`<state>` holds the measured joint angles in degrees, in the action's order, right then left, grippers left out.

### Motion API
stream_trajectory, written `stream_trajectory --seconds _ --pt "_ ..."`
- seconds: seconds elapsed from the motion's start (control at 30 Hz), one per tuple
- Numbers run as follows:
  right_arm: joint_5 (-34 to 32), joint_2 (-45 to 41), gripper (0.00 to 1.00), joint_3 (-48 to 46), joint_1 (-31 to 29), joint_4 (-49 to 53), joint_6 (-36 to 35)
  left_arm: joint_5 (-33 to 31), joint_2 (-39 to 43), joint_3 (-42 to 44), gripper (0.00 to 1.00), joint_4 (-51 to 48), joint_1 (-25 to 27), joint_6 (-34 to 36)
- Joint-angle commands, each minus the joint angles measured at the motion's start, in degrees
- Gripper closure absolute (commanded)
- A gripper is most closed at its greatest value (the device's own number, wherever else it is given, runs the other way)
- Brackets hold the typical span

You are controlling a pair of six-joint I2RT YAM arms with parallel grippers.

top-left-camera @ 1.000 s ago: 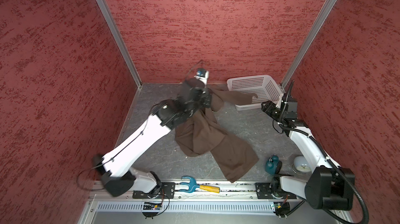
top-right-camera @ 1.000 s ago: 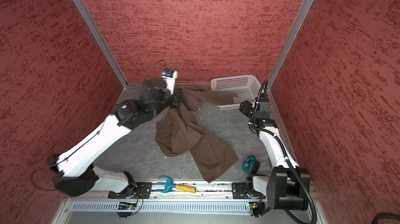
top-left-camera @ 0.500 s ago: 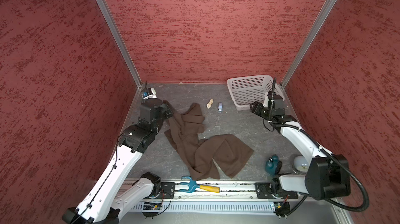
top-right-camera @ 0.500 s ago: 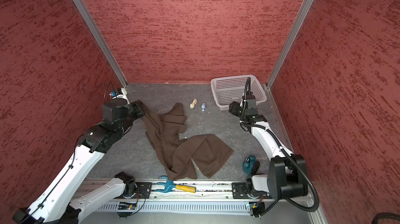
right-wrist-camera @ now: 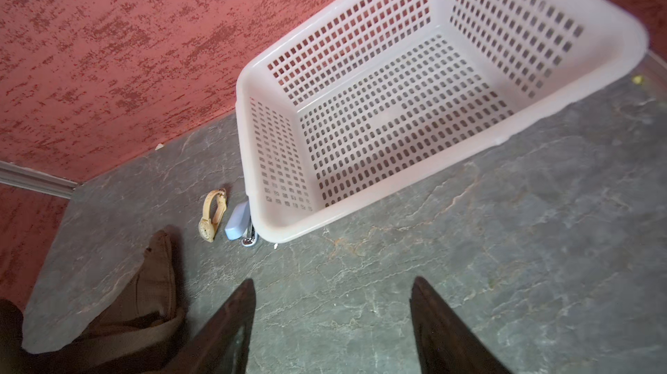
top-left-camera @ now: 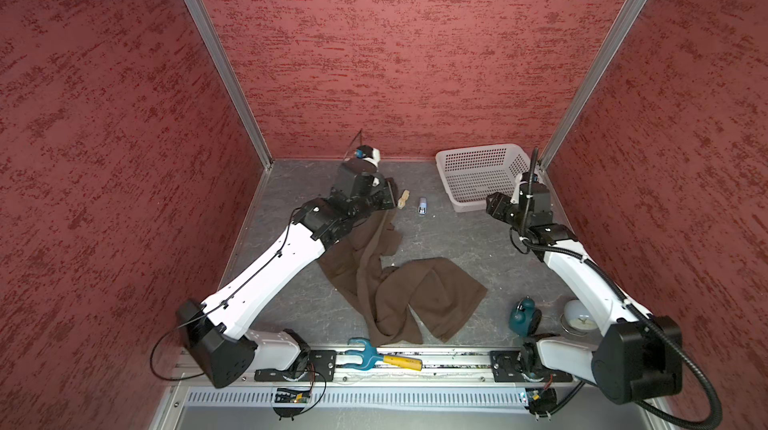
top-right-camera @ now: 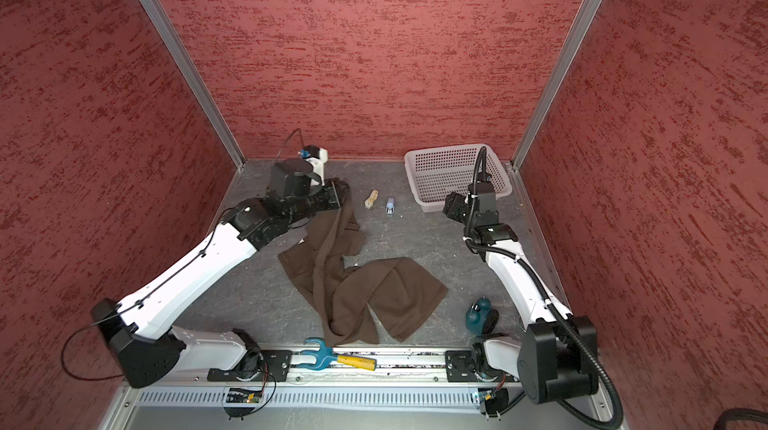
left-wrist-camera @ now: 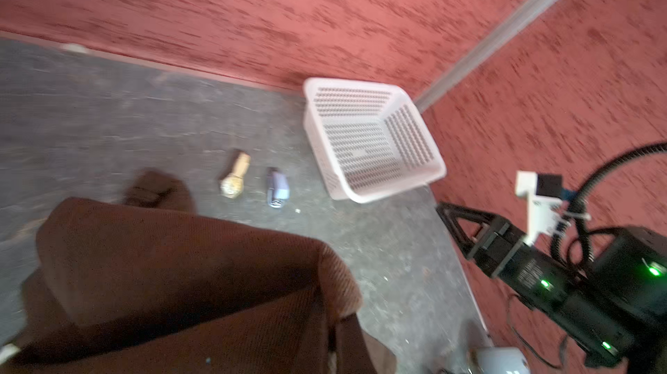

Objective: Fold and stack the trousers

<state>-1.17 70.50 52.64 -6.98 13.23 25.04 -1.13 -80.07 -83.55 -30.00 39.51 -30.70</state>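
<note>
The trousers (top-left-camera: 399,282) are spread over the middle of the table (top-left-camera: 478,249). From them, a watch (top-left-camera: 402,199) and a small case (top-left-camera: 422,206) are set side by side at twelve o'clock, a basket (top-left-camera: 482,174) at two, a toy (top-left-camera: 523,318) at four, a hand tool (top-left-camera: 374,357) at six.

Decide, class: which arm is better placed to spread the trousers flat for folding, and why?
Left, probably: the left gripper is shut on one end of the trousers, while the right gripper hangs open and empty near the white basket, apart from the cloth.
</note>
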Motion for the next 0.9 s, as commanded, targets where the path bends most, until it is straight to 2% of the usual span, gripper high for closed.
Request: stream_trajectory --seconds 0.0,0.07,0.1,0.13,0.17,0.27,0.37,0.43,0.5,0.57,0.67,0.77,0.87 --pt "-5.37 -2.31 0.3 0.3 -0.22 -0.1 -1.63 9.2 -5.82 -6.63 0.7 0.09 3.69 3.63" --pt "-5.66 -2.73 0.3 0.38 -0.22 -0.82 -1.83 12.47 -9.5 -11.66 0.37 -2.35 5.64 5.59" --pt "-5.61 -2.69 0.29 0.36 -0.18 -0.98 -1.92 13.6 -10.76 -13.64 0.25 -3.33 6.35 6.53" --pt "-5.53 -2.57 0.29 0.31 -0.22 -1.1 -1.92 14.33 -11.95 -15.73 0.16 -4.54 7.07 7.61" --pt "-5.27 -2.24 0.29 0.28 -0.22 -1.11 -1.92 14.35 -12.85 -17.61 0.12 -5.86 7.53 8.44" --pt "-4.05 -1.17 0.29 0.01 -0.2 -0.77 -1.84 12.12 -13.11 -20.18 0.09 -9.49 7.29 9.71" --pt "-2.77 -0.56 0.3 -0.89 -0.22 -0.93 -2.0 5.17 -9.59 -17.58 0.09 -11.69 4.75 9.76" --pt "-0.6 -0.24 0.29 -1.38 -0.31 -1.51 -2.57 0.49 -5.93 -13.38 0.12 -12.67 0.84 7.37" --pt "2.16 0.52 0.29 -1.62 -0.79 -2.4 -3.05 -2.54 -2.36 -8.45 0.16 -14.86 -5.57 2.74" --pt "4.02 1.81 0.29 -1.67 -2.29 -3.78 -3.04 0.07 0.04 -2.49 0.21 -18.09 -14.9 -3.05" --pt "4.26 4.24 0.27 -1.03 -6.19 -4.7 -3.44 6.37 2.25 6.85 0.23 -17.59 -24.84 -6.81" --pt "3.54 7.41 0.24 0.4 -11.65 -4.69 -5.28 8.93 2.01 13.14 0.19 -14.07 -27.92 -7.01" --pt "4.37 11.04 0.21 2.27 -16.36 -5.55 -5.79 8.82 -1.73 13.99 0.14 -11.5 -28.23 -6.15"
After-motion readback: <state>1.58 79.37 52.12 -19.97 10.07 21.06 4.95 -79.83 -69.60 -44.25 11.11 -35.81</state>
